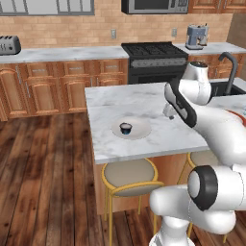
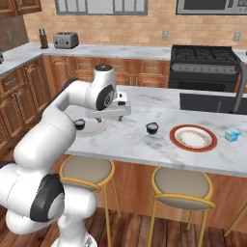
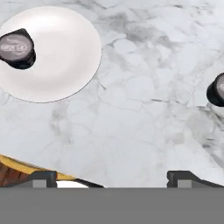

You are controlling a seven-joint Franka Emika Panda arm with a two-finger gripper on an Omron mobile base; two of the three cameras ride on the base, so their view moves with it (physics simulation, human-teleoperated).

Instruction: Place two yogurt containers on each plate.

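Hovering over the marble bench [image 2: 144, 144] between the two plates, jaws spread wide and grasping nothing, fingertips [image 3: 43, 177] far apart at the lower edge of the hand view. One dark navy yogurt cup [image 3: 16, 48] already on the pale plate [image 3: 65, 57], near its rim rather than its centre, with room beside it for a second. Another dark cup [image 2: 152, 128] standing on bare marble between the pale plate and the red-rimmed plate [image 2: 194, 137], just beside neither; seen also at the right edge of the hand view, partly cut off. A light blue boxy container [image 2: 233, 134] farther out, beyond the red-rimmed plate, well apart from the gripper [image 2: 121, 107]. Red-rimmed plate bare so far, so most of the task judged undone. Cups judged light, small, stiff-walled but thin, likely to tip or skid on polished stone if nudged from one side. Best taken across the body below the lid, jaws straddling the round wall squarely from above, closing gently to avoid crushing or squirting it out. Boxy container better held on two flat opposite faces.
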